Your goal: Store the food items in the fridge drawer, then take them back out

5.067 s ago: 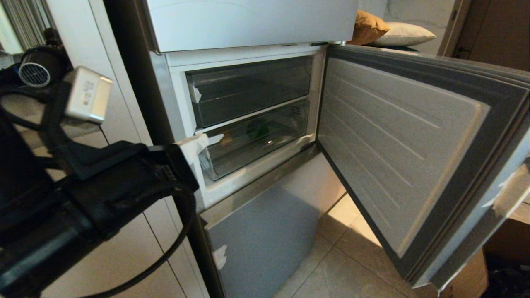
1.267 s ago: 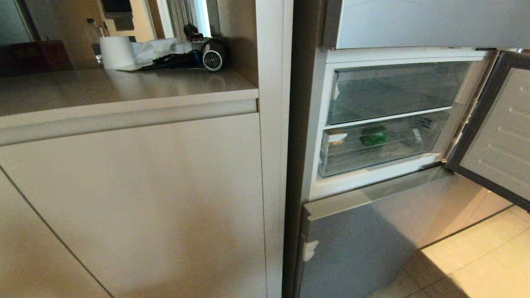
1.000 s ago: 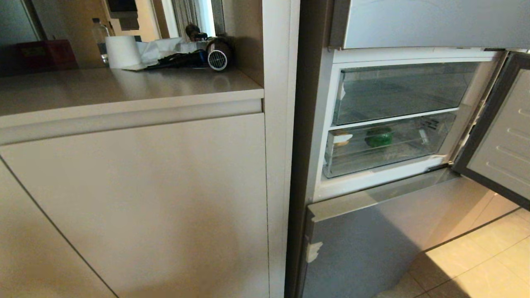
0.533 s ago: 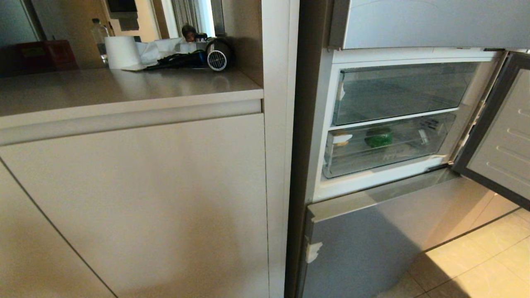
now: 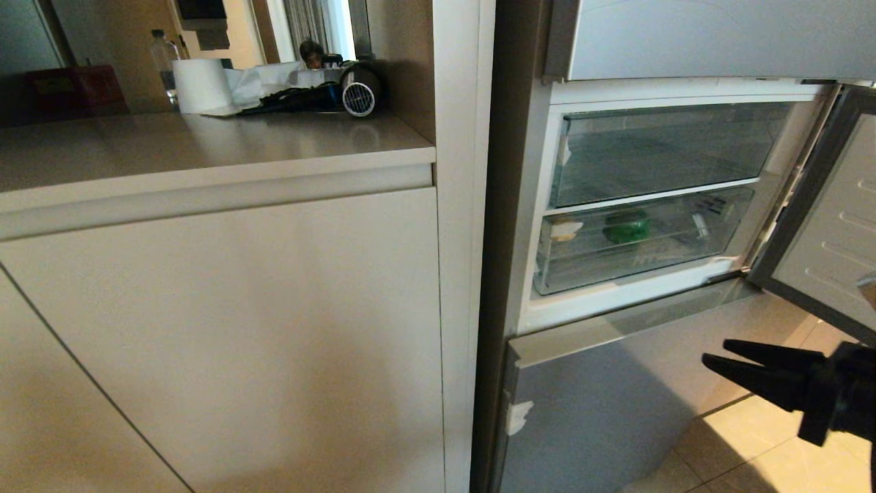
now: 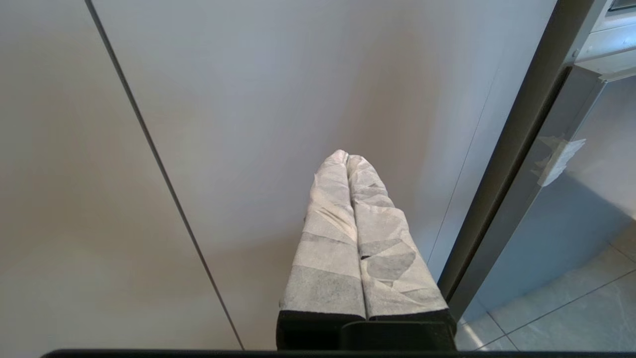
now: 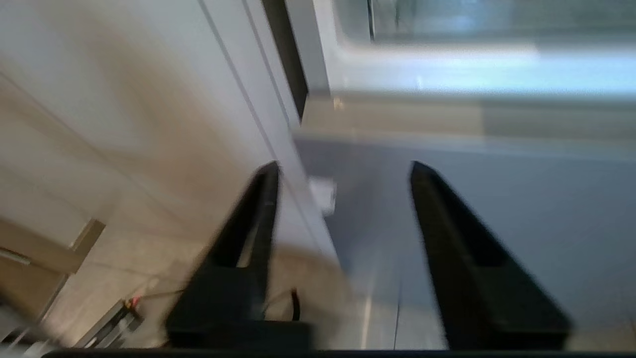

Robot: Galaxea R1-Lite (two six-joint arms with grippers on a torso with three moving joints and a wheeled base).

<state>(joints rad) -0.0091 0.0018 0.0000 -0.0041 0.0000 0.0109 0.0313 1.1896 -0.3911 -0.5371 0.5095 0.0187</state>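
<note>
The fridge drawer [image 5: 643, 263], the lower of two see-through bins in the open middle section, sits pushed in. Through its front I see the green bell pepper [image 5: 626, 228] near the middle and the tan potato [image 5: 564, 235] at its left end. My right gripper [image 5: 715, 350] hangs below and to the right of the drawer, in front of the fridge's lowest panel, its black fingers open and empty. In the right wrist view the right gripper [image 7: 344, 166] faces that blue-grey panel. My left gripper [image 6: 346, 156] is shut with nothing in it, its white-wrapped fingers pointing at a cabinet front.
The fridge door [image 5: 831, 233] stands open at the right, close to my right arm. Left of the fridge is a beige cabinet [image 5: 226, 329]. Its counter holds a paper roll [image 5: 201, 85], a hair dryer [image 5: 356, 96], a bottle [image 5: 159, 49] and a red box [image 5: 75, 89].
My right gripper has come up into the head view at the lower right with its fingers apart. Since five seconds ago the camera has swung left and the left arm has left the drawer.
</note>
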